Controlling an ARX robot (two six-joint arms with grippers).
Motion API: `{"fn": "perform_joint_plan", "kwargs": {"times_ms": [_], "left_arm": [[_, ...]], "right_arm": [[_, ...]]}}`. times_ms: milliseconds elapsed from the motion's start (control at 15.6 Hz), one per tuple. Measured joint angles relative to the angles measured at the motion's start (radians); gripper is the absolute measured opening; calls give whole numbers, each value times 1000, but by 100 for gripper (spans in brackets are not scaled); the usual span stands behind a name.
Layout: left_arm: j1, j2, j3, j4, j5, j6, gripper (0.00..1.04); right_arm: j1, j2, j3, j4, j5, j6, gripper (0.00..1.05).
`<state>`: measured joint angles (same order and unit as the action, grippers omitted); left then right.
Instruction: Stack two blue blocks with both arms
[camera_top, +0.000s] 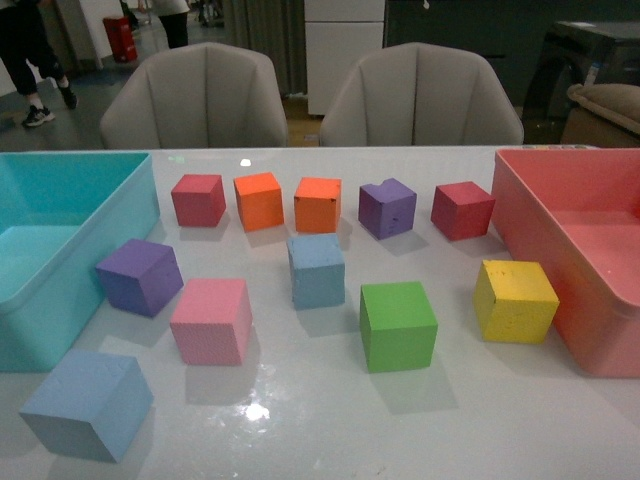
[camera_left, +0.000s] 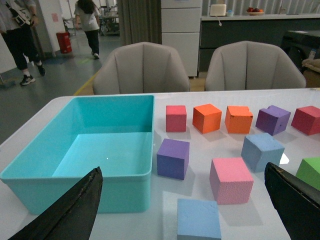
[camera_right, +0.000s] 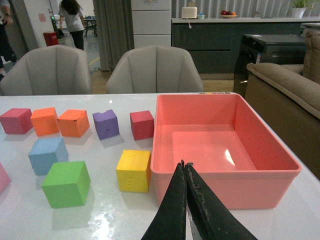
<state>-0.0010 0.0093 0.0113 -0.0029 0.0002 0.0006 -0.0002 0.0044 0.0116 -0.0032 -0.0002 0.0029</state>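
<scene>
Jaws of the left gripper (camera_left: 182, 169) gape wide near the teal bin (camera_left: 30, 172); right gripper (camera_right: 185, 166) pressed together, facing the pink bin (camera_right: 225, 182).

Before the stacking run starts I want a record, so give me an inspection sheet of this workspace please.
Surface: glossy white table, light glare.
Job's things: two pale blue foam cubes, one central, one near left, apart, unstacked.
Clutter: nine other coloured foam cubes; teal plastic bin left, pink plastic bin right, both empty.
Grippers: left gripper open; right gripper shut, empty.
Cables: nothing seen.
Surroundings: two grey padded chairs; people beyond.
</scene>
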Motion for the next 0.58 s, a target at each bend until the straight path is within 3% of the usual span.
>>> {"fn": "perform_joint_plan", "kwargs": {"times_ms": [128,192,577], "left_arm": [[0,0,0,0,0,0,98],[0,0,0,0,0,0,98],[0,0,0,0,0,0,98]], "right_arm": [[0,0,0,0,0,0,2],[0,0,0,0,0,0,7],[0,0,0,0,0,0,82]]}}
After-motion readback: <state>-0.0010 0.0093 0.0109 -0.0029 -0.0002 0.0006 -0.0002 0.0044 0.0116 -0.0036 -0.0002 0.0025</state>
